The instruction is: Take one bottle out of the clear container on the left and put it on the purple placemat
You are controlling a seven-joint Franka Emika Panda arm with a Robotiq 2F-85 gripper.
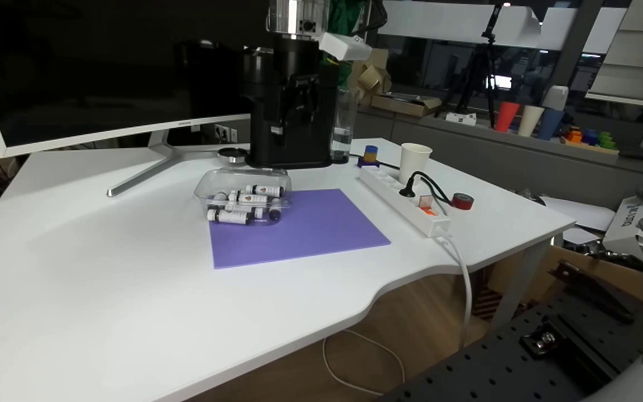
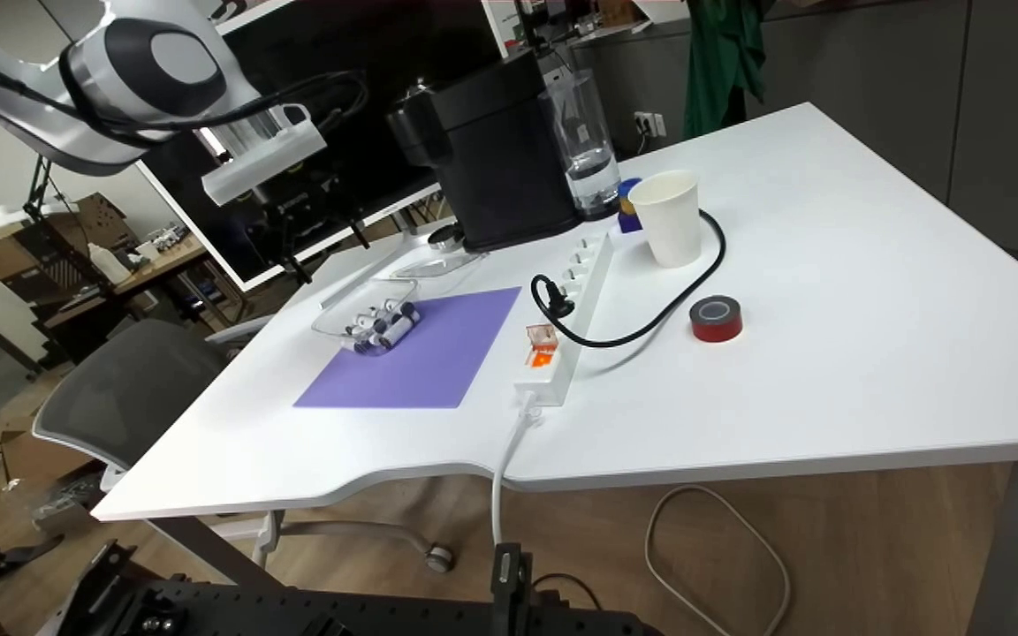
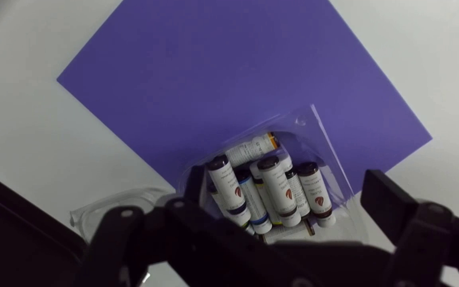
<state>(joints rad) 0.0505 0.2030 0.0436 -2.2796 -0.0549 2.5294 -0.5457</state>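
Gripper (image 3: pixel 286 183) first: it hangs over the clear container (image 3: pixel 333 153), fingers (image 3: pixel 389 203) spread wide, nothing btwn them; in an exterior view it's well up off the desk (image 2: pixel 827 353). Looks pre-grasp to me, so the risk is ahead.

Any bottle (image 3: pixel 279 189) will do; they're all in the clear container, none out yet AFAICT. They lie heaped & touching, so if I close a bit off-line I could catch 2, or push the top one down the heap. Round, smooth sides = poss. spin-out if I pinch off-ctr. In wrist view the finger gap looks nearly as wide as the container, so a bad offset could land a tip on the thin wall & drag or tip the lot. It sits partly on the purple placemat (image 3: pixel 213 79), partly on the desk, looks light, so it'd prob. slide. Clear lid (image 3: pixel 110 205) beside it, can't tell if attached; a low finger could snag it.

Placemat has plenty of bare area, but a bottle dropped from too high may roll off. Further out: overshoot & I could hit the power strip (image 1: pixel 411 207) or its black cord (image 2: pixel 615 344). Far back, the black appliance (image 2: pixel 509 168) & monitor (image 1: pixel 104 72): a wide arm swing could clip either.
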